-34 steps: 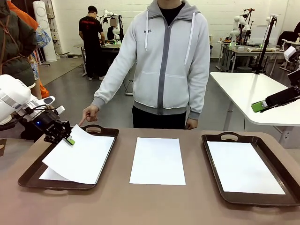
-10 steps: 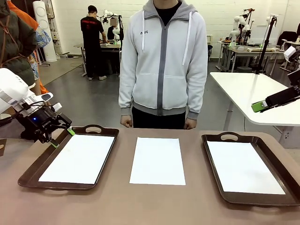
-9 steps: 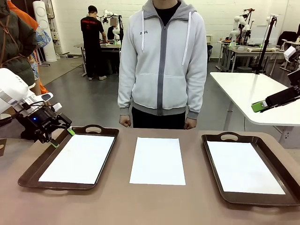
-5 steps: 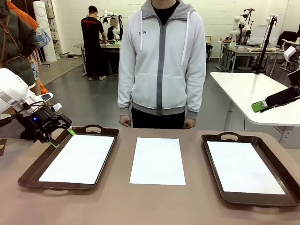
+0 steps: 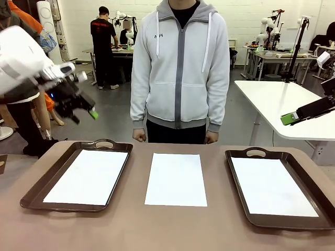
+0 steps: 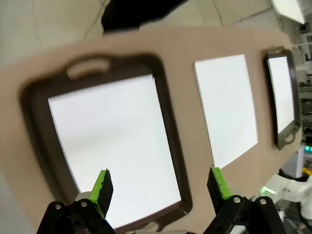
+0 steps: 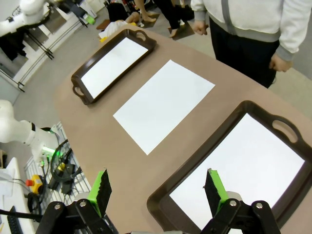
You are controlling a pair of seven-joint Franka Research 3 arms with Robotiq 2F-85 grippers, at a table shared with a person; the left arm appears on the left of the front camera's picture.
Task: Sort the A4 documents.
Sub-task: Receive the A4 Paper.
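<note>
A4 documents lie flat in three places. Stacked sheets fill the left brown tray [image 5: 32, 191]. Another sheet [image 5: 176, 179] lies bare on the table's middle, and the last one [image 5: 272, 186] rests in the right tray [image 5: 238, 201]. My left gripper [image 5: 84, 116] hangs open and empty high above the left tray's far corner. In the left wrist view its fingers [image 6: 158, 183] spread over that tray's sheets [image 6: 112, 131]. My right gripper [image 5: 287, 118] stays raised at the far right, open and empty. The right wrist view has its fingers [image 7: 158, 190] above the right tray's sheet [image 7: 243, 170].
A person in a grey zip hoodie [image 5: 180, 68] stands at the table's far edge, both hands down at the sides. A white table [image 5: 277, 102] stands behind on the right. Bare brown tabletop [image 5: 157, 230] runs along the near edge.
My left arm has lifted quickly up and to the right, from beside the left tray's far-left corner to well above it. The sheets, trays and right arm have not moved.
</note>
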